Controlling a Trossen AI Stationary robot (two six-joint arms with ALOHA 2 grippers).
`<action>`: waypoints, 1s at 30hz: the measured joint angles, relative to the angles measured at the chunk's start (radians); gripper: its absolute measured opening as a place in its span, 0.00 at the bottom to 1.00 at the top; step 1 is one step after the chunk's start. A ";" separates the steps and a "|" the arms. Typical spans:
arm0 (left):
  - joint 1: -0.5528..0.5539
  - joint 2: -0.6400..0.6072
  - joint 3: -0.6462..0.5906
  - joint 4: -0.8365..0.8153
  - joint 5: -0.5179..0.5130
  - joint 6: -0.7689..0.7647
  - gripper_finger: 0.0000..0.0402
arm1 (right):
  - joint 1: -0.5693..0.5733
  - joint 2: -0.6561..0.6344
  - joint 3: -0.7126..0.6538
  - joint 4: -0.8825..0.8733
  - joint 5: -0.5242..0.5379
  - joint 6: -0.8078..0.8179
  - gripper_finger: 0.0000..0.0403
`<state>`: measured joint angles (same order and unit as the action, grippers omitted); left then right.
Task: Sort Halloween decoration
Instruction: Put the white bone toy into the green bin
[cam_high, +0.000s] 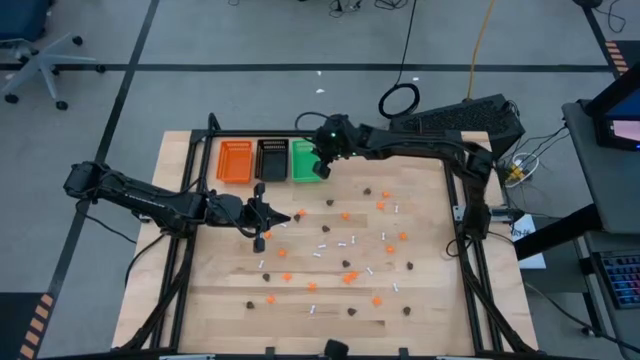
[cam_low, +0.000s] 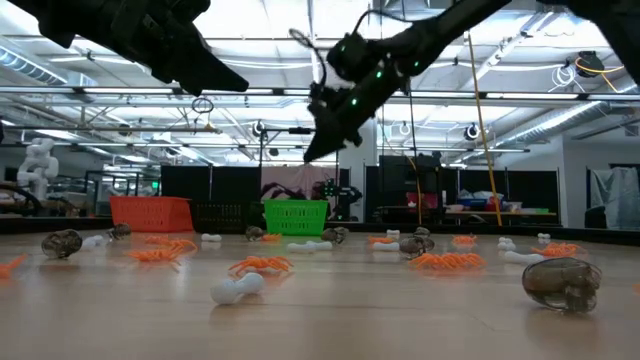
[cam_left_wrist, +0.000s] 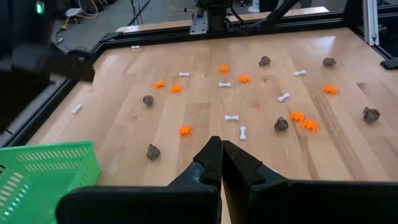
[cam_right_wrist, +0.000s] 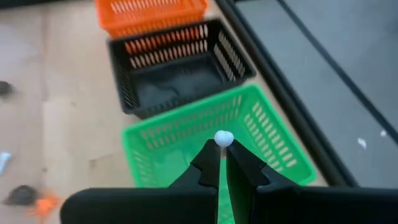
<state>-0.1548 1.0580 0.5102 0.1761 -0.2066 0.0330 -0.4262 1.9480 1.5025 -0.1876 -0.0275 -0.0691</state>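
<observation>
A: Right pincer (cam_right_wrist: 219, 163)?
B: Clamped on a white stick (cam_right_wrist: 223, 138), above the green tray (cam_right_wrist: 273, 137); left pincer (cam_left_wrist: 221, 163) closed, empty, over the table (cam_left_wrist: 186, 106).
A: Trinkets (cam_high: 345, 243)?
B: Scattered across it.

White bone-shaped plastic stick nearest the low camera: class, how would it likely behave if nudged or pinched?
The white bone-shaped plastic stick looks rigid, so it probably keeps its shape when pinched. Its knobbed ends and rounded shaft suggest it may roll or spin when nudged. Being small, it is likely light and might slide on the smooth wooden table.
</observation>
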 joint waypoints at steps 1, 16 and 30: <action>0.000 0.000 0.000 0.000 0.000 0.000 0.03 | -0.006 0.016 0.008 -0.001 0.000 0.004 0.00; -0.003 0.000 0.000 -0.001 0.000 0.006 0.03 | -0.019 0.063 0.017 0.041 0.053 0.038 0.01; -0.003 0.000 0.000 -0.002 0.000 0.005 0.03 | -0.016 0.044 0.017 -0.070 0.053 0.080 0.34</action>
<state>-0.1577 1.0580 0.5102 0.1745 -0.2066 0.0380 -0.4426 1.9919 1.5196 -0.2581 0.0254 0.0112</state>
